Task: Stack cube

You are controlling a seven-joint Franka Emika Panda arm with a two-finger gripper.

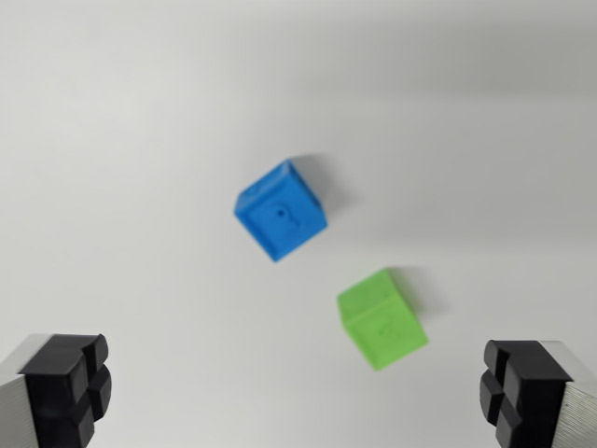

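We see a blue cube [280,210] mid-frame and a green cube [382,320] lower right, apart, both tilted, on a plain white table [121,168]. Gripper [298,397] spread wide, holding nothing.

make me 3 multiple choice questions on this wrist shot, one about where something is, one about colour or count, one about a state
1. Where is the green cube relative to the blue cube in the wrist view?
A. lower and to the right
B. directly on top of it
C. higher and to the left

2. How many cubes lie on the white surface?
A. one
B. two
C. four

3. What is the state of the gripper?
A. shut on the blue cube
B. shut on the green cube
C. open, holding nothing

Answers:
1. A, the green cube sits below and to the wrist view's right of the blue one, with bare surface between them.
2. B, only one blue and one green cube show.
3. C, the two fingers stand far apart at the bottom corners with nothing between them.
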